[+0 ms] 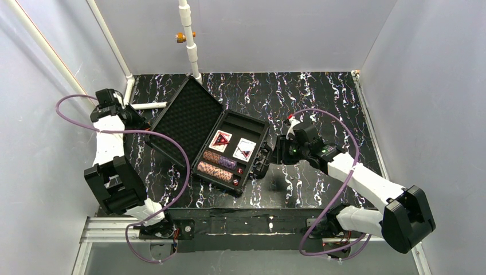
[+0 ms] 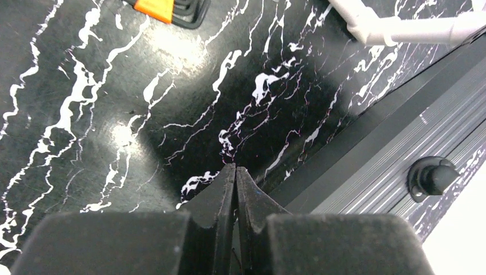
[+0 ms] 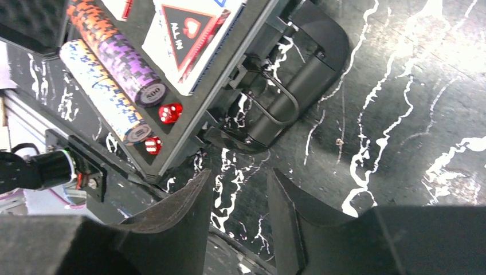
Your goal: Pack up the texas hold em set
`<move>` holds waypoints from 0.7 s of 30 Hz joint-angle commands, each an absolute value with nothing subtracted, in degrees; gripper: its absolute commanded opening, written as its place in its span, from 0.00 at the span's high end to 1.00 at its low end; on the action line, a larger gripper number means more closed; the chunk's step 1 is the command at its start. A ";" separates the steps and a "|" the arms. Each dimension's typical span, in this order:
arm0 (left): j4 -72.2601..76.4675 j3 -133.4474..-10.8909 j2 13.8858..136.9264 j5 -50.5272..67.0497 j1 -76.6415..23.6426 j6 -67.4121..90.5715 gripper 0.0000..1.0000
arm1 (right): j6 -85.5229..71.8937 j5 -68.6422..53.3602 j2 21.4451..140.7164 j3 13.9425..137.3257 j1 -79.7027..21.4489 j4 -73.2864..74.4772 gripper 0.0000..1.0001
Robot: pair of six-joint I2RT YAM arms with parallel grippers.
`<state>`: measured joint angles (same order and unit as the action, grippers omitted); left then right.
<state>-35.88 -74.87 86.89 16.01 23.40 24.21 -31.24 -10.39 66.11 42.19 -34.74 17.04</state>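
**riverrat:** So what's the set look like right now?

**potlimit_pat:** The black case (image 1: 189, 117) sits wide open in the middle of the marbled black table (image 1: 321, 97), turned at an angle. The lid lies flat toward the back left with its bumpy foam facing up. In the base there are two card decks (image 3: 172, 77) side by side, each with a red triangle (image 3: 186, 34) lying on top. In front of the decks are two chip stacks (image 3: 114, 54) lying on their sides in the foam slots, one orange and purple, the other paler. Two tiny red dice (image 3: 171, 113) sit at the ends of the chip rows. The handle (image 3: 286, 97) sticks out of the base's right side.

**riverrat:** And the pincers, where are they?

**potlimit_pat:** The right gripper (image 3: 238, 175) is just beside the handle end of the case, low over the table. Its fingers are parted with nothing between them, so it isn't gripping anything. The handle is right in front of it, close but not touching as far as I can see.

The left gripper (image 2: 236, 169) is over by the lid's far left edge, near the white pipe (image 2: 401, 28). It's clenched tight on nothing and points down at bare tabletop. The case's contents are well apart from it.
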 commanded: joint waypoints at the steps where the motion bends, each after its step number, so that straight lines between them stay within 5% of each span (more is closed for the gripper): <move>1: -34.10 -72.33 85.28 21.14 23.47 24.28 0.97 | -31.65 -14.52 66.46 42.98 -34.80 11.98 0.54; 9: -30.72 -68.04 82.44 27.09 23.47 25.16 1.00 | -31.20 -18.74 71.15 50.47 -37.64 8.06 0.55; 21: -30.15 -65.21 76.92 31.18 22.00 25.56 0.98 | -28.36 -17.64 91.79 78.45 -46.73 11.62 0.60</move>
